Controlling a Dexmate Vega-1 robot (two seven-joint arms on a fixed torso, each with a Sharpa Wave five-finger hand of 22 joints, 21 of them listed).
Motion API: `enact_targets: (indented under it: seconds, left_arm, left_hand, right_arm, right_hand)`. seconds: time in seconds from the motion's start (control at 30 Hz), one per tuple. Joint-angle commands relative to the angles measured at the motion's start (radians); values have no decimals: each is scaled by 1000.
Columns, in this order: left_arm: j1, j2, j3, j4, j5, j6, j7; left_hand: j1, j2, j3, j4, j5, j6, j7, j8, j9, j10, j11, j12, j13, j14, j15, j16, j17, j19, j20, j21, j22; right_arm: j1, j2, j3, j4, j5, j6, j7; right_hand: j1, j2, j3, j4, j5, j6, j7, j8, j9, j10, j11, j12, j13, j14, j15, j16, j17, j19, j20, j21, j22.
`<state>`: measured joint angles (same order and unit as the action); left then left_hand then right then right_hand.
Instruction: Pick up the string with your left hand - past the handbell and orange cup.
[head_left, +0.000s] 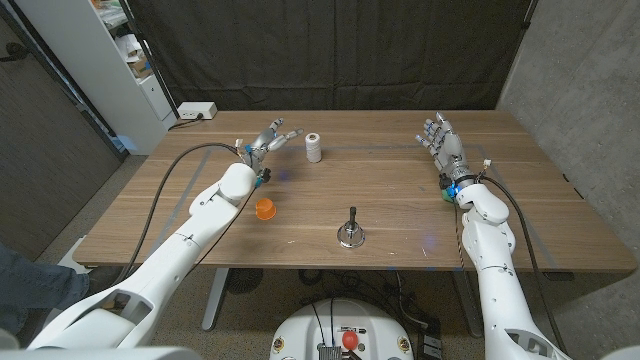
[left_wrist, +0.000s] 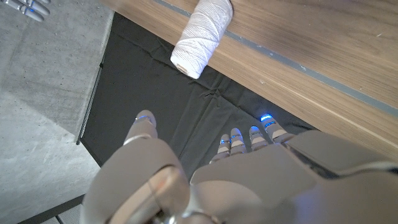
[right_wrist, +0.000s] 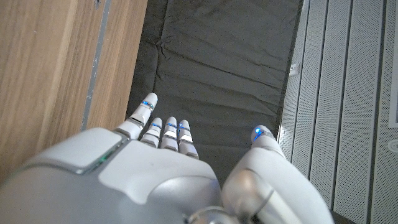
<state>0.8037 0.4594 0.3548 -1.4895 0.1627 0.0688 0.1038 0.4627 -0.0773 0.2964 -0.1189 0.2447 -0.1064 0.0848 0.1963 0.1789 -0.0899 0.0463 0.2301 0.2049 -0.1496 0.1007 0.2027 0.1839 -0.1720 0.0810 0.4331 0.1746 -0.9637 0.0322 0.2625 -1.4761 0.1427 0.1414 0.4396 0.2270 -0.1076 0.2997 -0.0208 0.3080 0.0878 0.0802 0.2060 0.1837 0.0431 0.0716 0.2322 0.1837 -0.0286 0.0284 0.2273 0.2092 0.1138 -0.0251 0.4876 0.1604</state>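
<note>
Near the far edge of the tabletop (head_left: 400, 215) stands the white string (head_left: 313, 147), upright. The left hand (head_left: 270, 139) is just beside it, fingers apart, holding nothing. The orange cup (head_left: 265, 208) and handbell (head_left: 350, 232) sit closer in. The right hand (head_left: 440, 140) is spread, empty, near the right edge.

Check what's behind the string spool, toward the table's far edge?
Bare wood behind the string spool, then the table edge and black curtain. The spot directly behind its base is covered.
</note>
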Motion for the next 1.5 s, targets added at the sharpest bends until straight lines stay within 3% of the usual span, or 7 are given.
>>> enact_targets:
  seconds: [0.03,0.57,1.5]
  left_arm:
    - [-41,8,50,9,65,51,-4]
    - [-93,5,110,37,128,106,-17]
    - [-130,-11,178,71,215,139,11]
  left_hand:
    - [16,-2,0,-8,5,0,-1,4,5,0,-2,9,4,5,0,2,3,-110,9,-2,4]
    - [24,-3,1,-12,6,-4,-2,2,5,0,-3,9,5,5,-2,1,3,-107,16,-6,4]
    - [38,-2,0,-17,8,3,-4,4,6,3,-5,10,7,7,-3,0,3,-101,17,-15,5]
  right_arm:
    - [0,3,-2,1,13,5,1]
    - [12,4,-2,30,18,19,0]
    - [48,-1,8,101,22,49,8]
  right_hand:
    - [9,-2,2,-2,10,5,1,-1,6,7,0,-4,5,6,3,-4,1,7,0,-4,4]
    - [8,-2,-1,-3,12,6,0,-2,6,10,0,-8,5,11,2,-3,1,12,1,-12,4]
    - [7,-1,-6,-5,14,7,-1,-3,6,14,0,-13,5,14,5,-4,1,18,3,-26,4]
